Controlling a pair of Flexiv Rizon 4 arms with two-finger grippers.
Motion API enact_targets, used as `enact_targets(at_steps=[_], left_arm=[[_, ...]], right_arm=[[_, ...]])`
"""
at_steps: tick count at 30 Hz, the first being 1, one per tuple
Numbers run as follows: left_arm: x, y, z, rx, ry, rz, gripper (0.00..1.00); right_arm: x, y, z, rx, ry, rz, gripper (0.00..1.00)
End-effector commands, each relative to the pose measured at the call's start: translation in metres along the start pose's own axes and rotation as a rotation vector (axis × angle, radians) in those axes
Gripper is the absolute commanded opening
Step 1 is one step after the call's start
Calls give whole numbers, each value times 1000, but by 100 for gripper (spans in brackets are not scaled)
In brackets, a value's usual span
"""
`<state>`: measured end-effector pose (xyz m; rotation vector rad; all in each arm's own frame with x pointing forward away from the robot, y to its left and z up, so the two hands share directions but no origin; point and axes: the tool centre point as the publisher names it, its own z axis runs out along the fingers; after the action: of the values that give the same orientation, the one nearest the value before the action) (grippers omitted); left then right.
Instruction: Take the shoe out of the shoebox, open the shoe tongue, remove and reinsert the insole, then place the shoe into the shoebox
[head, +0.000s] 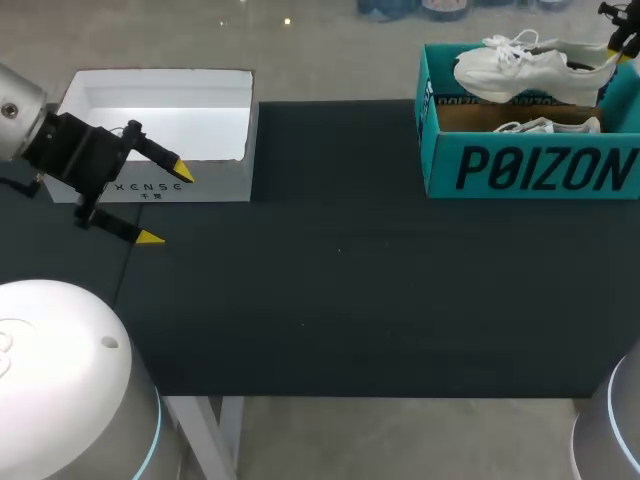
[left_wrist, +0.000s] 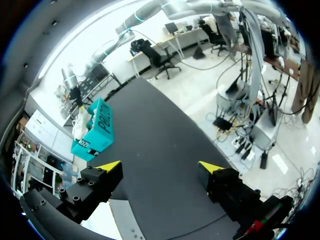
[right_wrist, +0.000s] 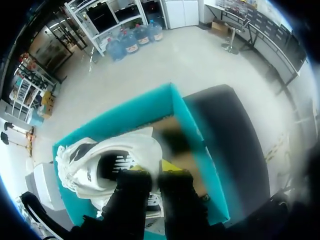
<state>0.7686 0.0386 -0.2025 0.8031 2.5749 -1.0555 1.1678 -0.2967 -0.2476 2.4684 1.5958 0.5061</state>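
Observation:
A white shoe (head: 525, 70) hangs tilted over the teal shoebox (head: 530, 170) at the back right. My right gripper (head: 622, 40) is shut on its heel end. In the right wrist view the gripper (right_wrist: 156, 169) pinches the shoe's (right_wrist: 95, 160) collar above the shoebox (right_wrist: 195, 130). A second white shoe (head: 548, 126) lies inside the box. My left gripper (head: 166, 205) is open and holds nothing, far left over the dark table, in front of a white box. From the left wrist the gripper (left_wrist: 160, 166) points across the table toward the shoebox (left_wrist: 97, 132).
A white open box (head: 160, 125) stands at the back left, just behind my left gripper's fingers. The dark tabletop (head: 350, 290) stretches between the two boxes to the front edge.

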Motion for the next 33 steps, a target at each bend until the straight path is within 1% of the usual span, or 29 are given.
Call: enact_targets(at_steps=[1,10,15,18,25,33], left_arm=[[0,-1,0,-4,3,0,100],[0,-1,0,-4,3,0,100],[0,-1,0,-4,3,0,100],[0,-1,0,-4,3,0,100],[0,-1,0,-4,3,0,100],[0,-1,0,-4,3,0,100]], right_arm=[[3,0,13,6,-5,-5,0],[3,-4,33,51,-43,-22,0],[3,0,35,59,-52,5,0],[3,-1,43,69,-73,6,0],[-1,-7,67,106,-115,33,0],[-9,-10,86,125,-116,45,0]])
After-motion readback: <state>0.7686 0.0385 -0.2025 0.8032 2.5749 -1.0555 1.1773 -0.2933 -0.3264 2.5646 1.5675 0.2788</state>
